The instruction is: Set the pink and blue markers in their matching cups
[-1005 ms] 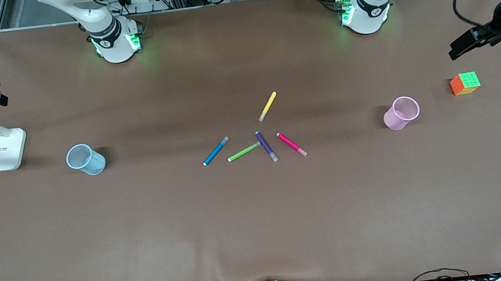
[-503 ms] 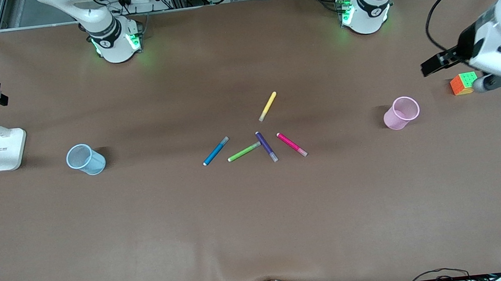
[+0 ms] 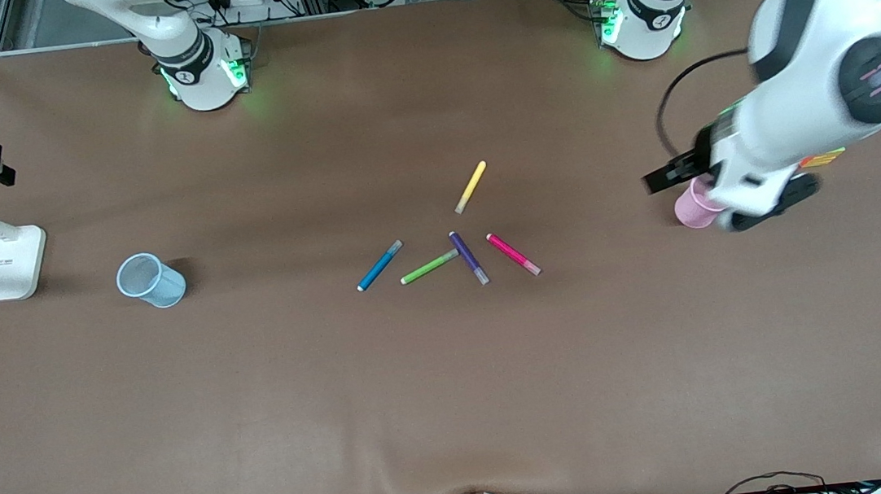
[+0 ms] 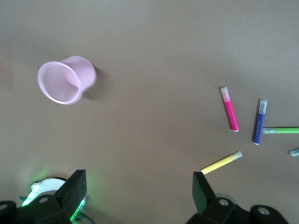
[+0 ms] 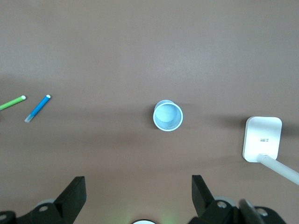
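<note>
The pink marker (image 3: 512,253) and the blue marker (image 3: 379,266) lie flat mid-table among other pens. The pink cup (image 3: 689,209) stands toward the left arm's end, partly hidden under the left arm (image 3: 802,103). The blue cup (image 3: 152,280) stands toward the right arm's end. My left gripper (image 4: 140,191) is open and empty, up in the air beside the pink cup (image 4: 65,80); its view also shows the pink marker (image 4: 229,108). My right gripper (image 5: 138,196) is open and empty, high over the table by the blue cup (image 5: 167,115); its view shows the blue marker (image 5: 37,108) too.
A purple pen (image 3: 469,258), a green pen (image 3: 429,267) and a yellow pen (image 3: 471,186) lie among the markers. A white lamp base (image 3: 10,261) stands at the right arm's end. A colour cube (image 3: 824,157) is mostly hidden under the left arm.
The left arm has swung in from the table's end over the cube to the pink cup, now covering part of both. Markers, cups and the right arm have not moved.
</note>
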Controlling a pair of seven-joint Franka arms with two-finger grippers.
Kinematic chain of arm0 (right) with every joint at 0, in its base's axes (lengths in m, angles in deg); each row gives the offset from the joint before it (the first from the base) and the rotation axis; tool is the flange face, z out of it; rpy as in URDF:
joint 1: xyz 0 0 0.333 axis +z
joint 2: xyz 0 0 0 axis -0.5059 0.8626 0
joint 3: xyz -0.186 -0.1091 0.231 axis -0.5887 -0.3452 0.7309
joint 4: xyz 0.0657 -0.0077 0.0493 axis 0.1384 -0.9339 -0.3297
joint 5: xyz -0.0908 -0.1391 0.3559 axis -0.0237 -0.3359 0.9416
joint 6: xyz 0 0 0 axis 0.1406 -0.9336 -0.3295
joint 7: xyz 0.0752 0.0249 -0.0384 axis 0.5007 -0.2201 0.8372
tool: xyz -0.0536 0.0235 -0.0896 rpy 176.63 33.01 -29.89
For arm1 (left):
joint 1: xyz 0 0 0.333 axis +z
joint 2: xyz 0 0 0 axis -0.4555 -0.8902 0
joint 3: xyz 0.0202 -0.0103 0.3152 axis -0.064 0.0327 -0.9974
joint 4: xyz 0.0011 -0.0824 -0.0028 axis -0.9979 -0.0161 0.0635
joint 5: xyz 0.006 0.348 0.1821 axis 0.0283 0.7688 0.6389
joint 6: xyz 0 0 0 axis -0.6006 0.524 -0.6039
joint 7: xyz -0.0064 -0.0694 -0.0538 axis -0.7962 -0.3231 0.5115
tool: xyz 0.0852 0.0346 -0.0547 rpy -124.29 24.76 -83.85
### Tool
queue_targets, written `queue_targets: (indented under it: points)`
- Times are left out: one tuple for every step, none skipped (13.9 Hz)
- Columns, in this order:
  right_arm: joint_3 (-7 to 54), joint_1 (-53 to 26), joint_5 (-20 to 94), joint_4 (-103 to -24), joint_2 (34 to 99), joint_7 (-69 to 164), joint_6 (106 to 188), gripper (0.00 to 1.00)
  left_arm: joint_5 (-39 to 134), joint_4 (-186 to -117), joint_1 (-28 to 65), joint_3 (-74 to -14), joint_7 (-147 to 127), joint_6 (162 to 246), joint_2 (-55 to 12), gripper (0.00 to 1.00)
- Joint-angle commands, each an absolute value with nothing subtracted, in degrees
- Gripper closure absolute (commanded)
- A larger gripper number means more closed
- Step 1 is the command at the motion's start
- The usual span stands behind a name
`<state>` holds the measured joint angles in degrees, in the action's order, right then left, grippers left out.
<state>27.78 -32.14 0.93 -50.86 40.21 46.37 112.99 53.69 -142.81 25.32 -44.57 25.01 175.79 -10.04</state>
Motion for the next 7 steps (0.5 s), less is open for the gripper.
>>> queue_targets:
  points:
    - [27.7,-32.8,1.5,-49.6,40.9,46.1,112.3,0.00,50.0,-141.6,23.4,-44.6,30.7,178.4,-15.1,0.00]
    - [27.7,-32.8,1.5,-49.5,41.0,45.9,112.3,0.00,47.5,-141.6,23.4,-44.6,31.6,179.2,-16.7,0.00]
    - [27.7,-32.8,1.5,-49.5,41.1,45.9,112.3,0.00,45.7,-141.6,23.4,-44.6,31.9,179.6,-18.3,0.00]
    - [27.7,-32.7,1.5,-49.5,41.1,45.8,112.3,0.00,44.5,-141.6,23.4,-44.6,32.2,179.8,-19.7,0.00]
    - [27.7,-32.9,1.5,-49.5,41.7,46.3,112.5,0.00,43.3,-141.6,23.4,-44.6,32.5,180.0,-21.2,0.00]
    - [27.7,-32.9,1.3,-49.3,44.0,46.0,112.7,0.00,42.1,-141.6,23.4,-44.6,32.6,180.5,-22.7,0.00]
    - [27.7,-32.9,0.8,-49.0,45.9,46.3,112.4,0.00,41.1,-141.6,23.4,-44.6,32.7,181.2,-24.2,0.00]
